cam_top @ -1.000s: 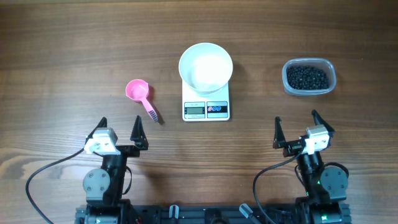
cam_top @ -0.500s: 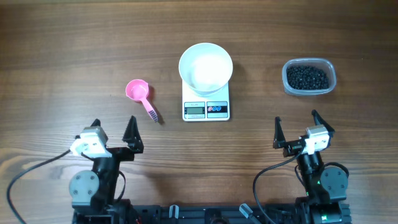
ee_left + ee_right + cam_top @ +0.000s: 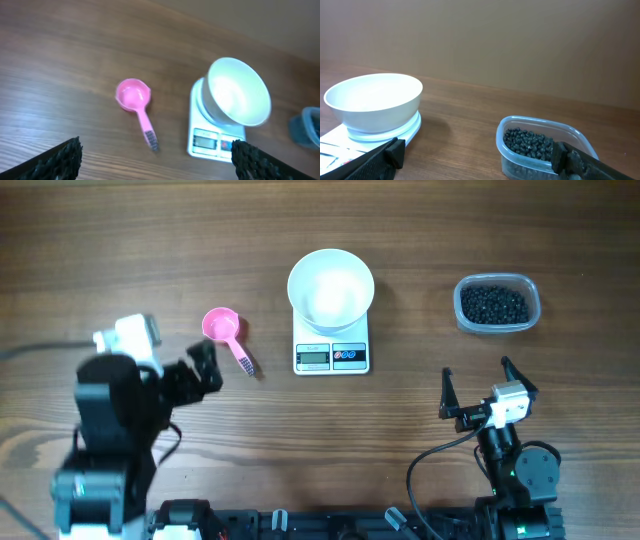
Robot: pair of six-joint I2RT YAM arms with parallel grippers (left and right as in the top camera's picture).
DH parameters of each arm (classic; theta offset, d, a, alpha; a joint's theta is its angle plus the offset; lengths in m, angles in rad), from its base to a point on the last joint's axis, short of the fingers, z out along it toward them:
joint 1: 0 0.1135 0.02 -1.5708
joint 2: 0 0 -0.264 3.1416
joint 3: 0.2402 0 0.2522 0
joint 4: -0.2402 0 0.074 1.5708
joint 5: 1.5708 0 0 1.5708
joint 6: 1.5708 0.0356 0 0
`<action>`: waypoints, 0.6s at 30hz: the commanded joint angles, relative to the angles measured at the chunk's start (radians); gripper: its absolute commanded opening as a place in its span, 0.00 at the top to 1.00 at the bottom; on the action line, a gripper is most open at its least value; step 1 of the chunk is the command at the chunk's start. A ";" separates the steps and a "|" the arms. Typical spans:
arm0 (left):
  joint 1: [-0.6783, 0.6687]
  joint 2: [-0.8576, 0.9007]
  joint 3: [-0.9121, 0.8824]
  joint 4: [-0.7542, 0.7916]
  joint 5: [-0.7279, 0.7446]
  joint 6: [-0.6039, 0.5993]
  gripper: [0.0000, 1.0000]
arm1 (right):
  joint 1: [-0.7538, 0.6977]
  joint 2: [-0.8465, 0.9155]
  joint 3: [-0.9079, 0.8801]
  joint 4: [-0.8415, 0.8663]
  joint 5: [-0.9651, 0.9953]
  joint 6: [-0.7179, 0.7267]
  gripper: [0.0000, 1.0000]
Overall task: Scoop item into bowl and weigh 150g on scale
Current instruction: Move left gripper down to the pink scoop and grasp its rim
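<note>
Spreading of left gripper (image 3: pixel 157 159): jaws stand wide apart with nothing between them; the black fingers (image 3: pixel 62 157) touch no object.
Left gripper position: raised over the table (image 3: pixel 100 240); the pink scoop (image 3: pixel 222 326) lies near it at 1 o'clock, not touching.
Right gripper (image 3: pixel 477 372) fingers: wide apart, holding nothing.
Right gripper position: at the near edge of the table; the clear tub (image 3: pixel 530 290) is at its 12 o'clock, well apart.
Scoop: lies flat with its cup facing up and its handle pointing to 5 o'clock; it lies at 9 o'clock of the scale (image 3: pixel 331 357), apart from it.
Bowl (image 3: pixel 331 288): white and upright, seated on the scale platform.
Scale: display and buttons show at 6 o'clock of the bowl; the reading is too small to tell.
Beads (image 3: pixel 493 304): black, lying inside the tub, at 3 o'clock of the bowl, well apart.
</note>
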 commanded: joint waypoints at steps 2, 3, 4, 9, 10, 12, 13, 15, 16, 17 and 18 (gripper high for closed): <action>0.003 0.149 0.045 -0.012 0.199 -0.022 0.00 | 0.006 -0.005 -0.002 0.002 0.014 -0.006 0.00; 0.003 0.167 0.045 -0.013 0.218 -0.022 0.00 | 0.006 -0.005 -0.002 0.002 0.014 -0.006 0.00; 0.003 0.193 0.045 -0.016 0.232 -0.022 0.00 | 0.006 -0.005 -0.002 0.002 0.014 -0.005 0.00; 0.004 0.315 0.045 0.039 0.191 -0.048 0.00 | 0.006 -0.005 -0.002 0.002 0.014 -0.005 0.00; 0.004 0.341 0.045 0.048 0.148 -0.104 0.00 | 0.006 -0.005 -0.002 0.002 0.014 -0.005 0.00; 0.004 0.396 0.045 0.058 0.047 -0.236 0.00 | 0.006 -0.005 -0.002 0.002 0.014 -0.005 0.00; 0.003 0.415 0.045 0.061 0.026 -0.254 0.00 | 0.006 -0.005 -0.002 0.002 0.014 -0.006 0.00; 0.003 0.470 0.045 0.074 -0.015 -0.291 0.00 | 0.006 -0.005 -0.002 0.002 0.014 -0.006 0.00; 0.003 0.495 0.045 0.081 -0.033 -0.307 0.00 | 0.006 -0.005 -0.002 0.002 0.014 -0.005 0.00; 0.003 0.518 0.045 0.088 -0.055 -0.331 0.00 | 0.006 -0.005 -0.002 0.002 0.014 -0.005 0.00; 0.004 0.542 0.045 0.095 -0.082 -0.358 0.00 | 0.006 -0.005 -0.002 0.002 0.014 -0.005 0.00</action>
